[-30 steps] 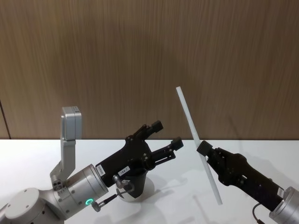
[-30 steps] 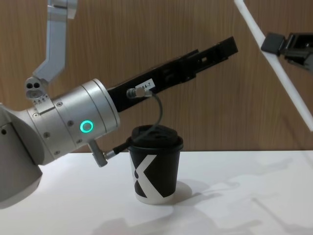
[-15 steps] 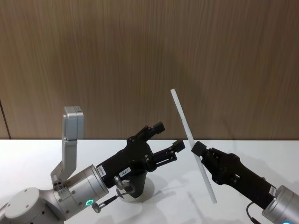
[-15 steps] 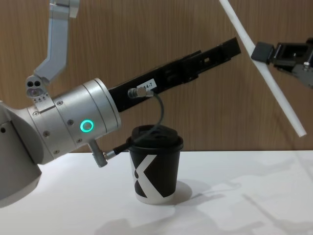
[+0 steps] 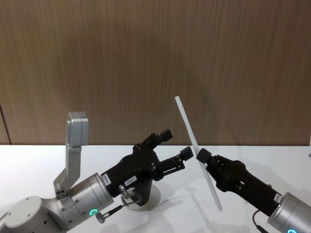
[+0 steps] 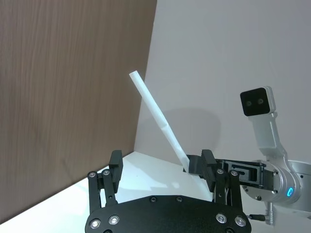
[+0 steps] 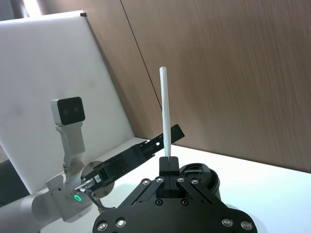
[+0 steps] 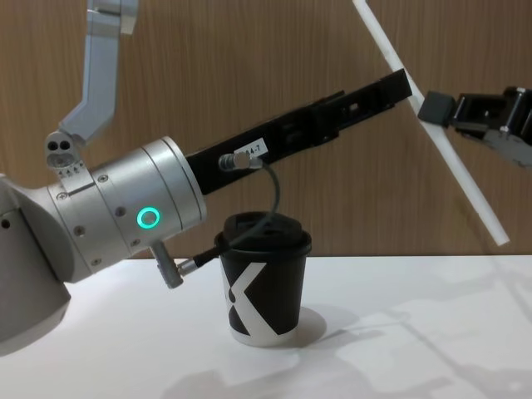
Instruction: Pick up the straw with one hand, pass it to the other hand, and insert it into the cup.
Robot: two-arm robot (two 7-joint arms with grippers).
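Over the cup (image 8: 263, 287) — left hand (image 5: 177, 143), seemingly.

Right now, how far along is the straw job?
Done: the straw is off the table, clamped in the right end effector and held tilted in the air. In hand: the handover; the open left end effector is close beside the straw, not closed on it. Left: the transfer, then insertion into the cup, which holds no straw.

The head view looks forward from behind the black left gripper (image 5: 177, 143) and black right gripper (image 5: 200, 156); the chest view sits low, close beside the left. Both wrist views share the long white straw (image 5: 185, 121).
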